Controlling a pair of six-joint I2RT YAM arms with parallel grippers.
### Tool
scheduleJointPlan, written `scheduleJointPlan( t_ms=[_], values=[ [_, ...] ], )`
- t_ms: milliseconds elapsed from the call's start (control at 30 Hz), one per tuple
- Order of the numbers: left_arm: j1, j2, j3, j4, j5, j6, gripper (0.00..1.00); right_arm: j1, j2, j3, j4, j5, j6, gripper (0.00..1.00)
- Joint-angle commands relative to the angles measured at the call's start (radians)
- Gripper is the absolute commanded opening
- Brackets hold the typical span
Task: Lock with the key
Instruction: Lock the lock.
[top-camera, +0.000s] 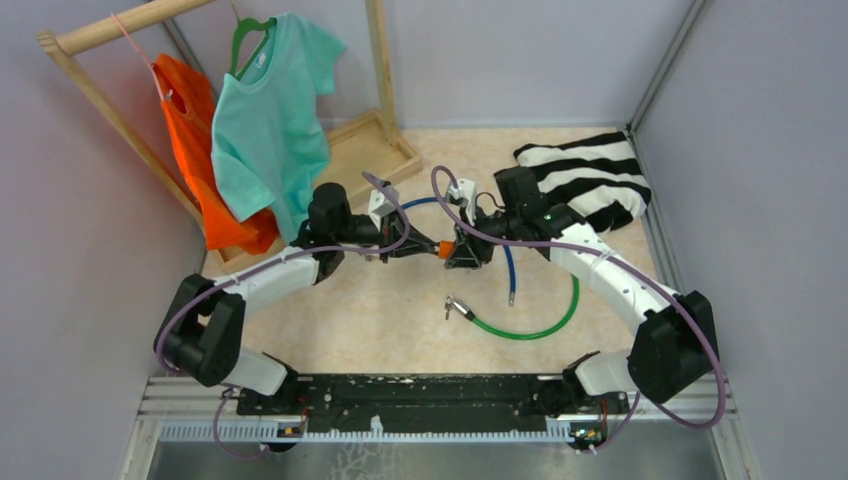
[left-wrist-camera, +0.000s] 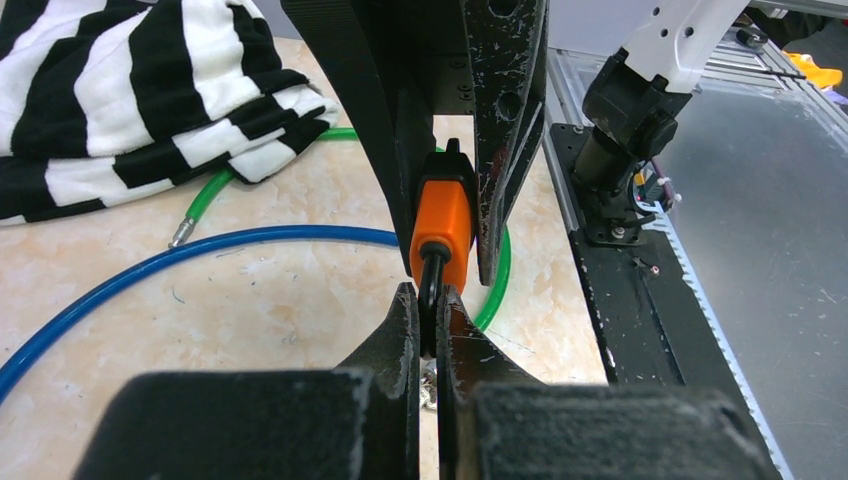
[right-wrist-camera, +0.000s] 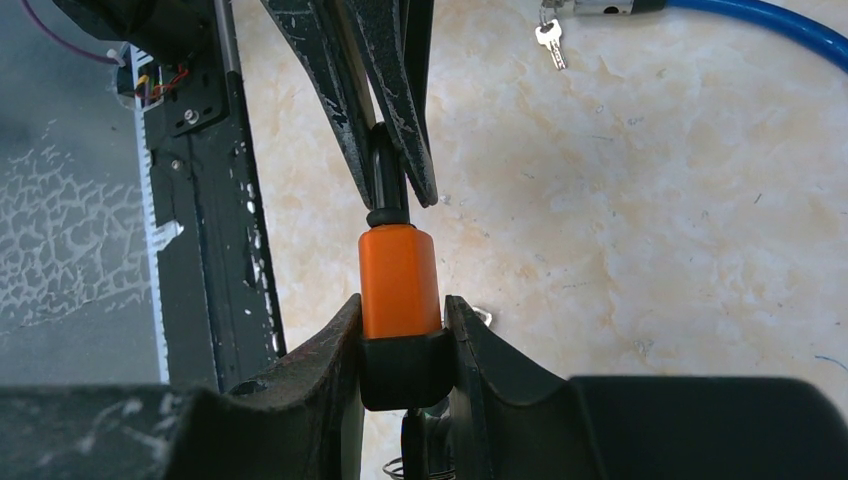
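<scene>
Right wrist view: right hand (right-wrist-camera: 400, 305) clamped on orange lock (right-wrist-camera: 398, 265), mid-air over desk (right-wrist-camera: 650, 250). Left hand (right-wrist-camera: 393, 200) pinches black shackle (right-wrist-camera: 383, 165), likely bracing it for closure. Key (right-wrist-camera: 548, 42) lies unheld by blue cable (right-wrist-camera: 760, 15).

Soft, even overhead light; the wrist views blur close to the lens.
The top view is bright and sharp throughout, and the arms cast only faint, diffuse shadows on the pale marbled beige tabletop (top-camera: 400, 310). In the left wrist view the black left gripper (left-wrist-camera: 428, 296) is smeared out of focus at the bottom edge. The orange cylindrical padlock (left-wrist-camera: 442, 222) beyond it is crisp, and partly shaded by the fingers around it. In the right wrist view the black right gripper (right-wrist-camera: 400, 312) likewise blurs towards the lens. The small silver key (right-wrist-camera: 549, 44) is sharp, and the grey metal sheet (right-wrist-camera: 70, 240) shows a dull, crackled sheen.
</scene>
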Motion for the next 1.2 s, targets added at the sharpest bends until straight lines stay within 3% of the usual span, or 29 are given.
scheduleJointPlan(
  t_ms=[0, 833, 1167],
  values=[
    [-0.101, 0.032, 0.000, 0.009, 0.060, 0.007, 0.00, 0.047, 0.001, 0.115, 0.291, -0.075, 0.015, 0.00],
    [-0.178, 0.076, 0.022, 0.044, 0.073, -0.024, 0.00, 0.059, 0.003, 0.099, 0.340, -0.083, 0.036, 0.00],
    [-0.208, 0.093, 0.001, 0.131, 0.099, -0.082, 0.00, 0.063, -0.007, 0.090, 0.376, -0.072, 0.049, 0.00]
  ],
)
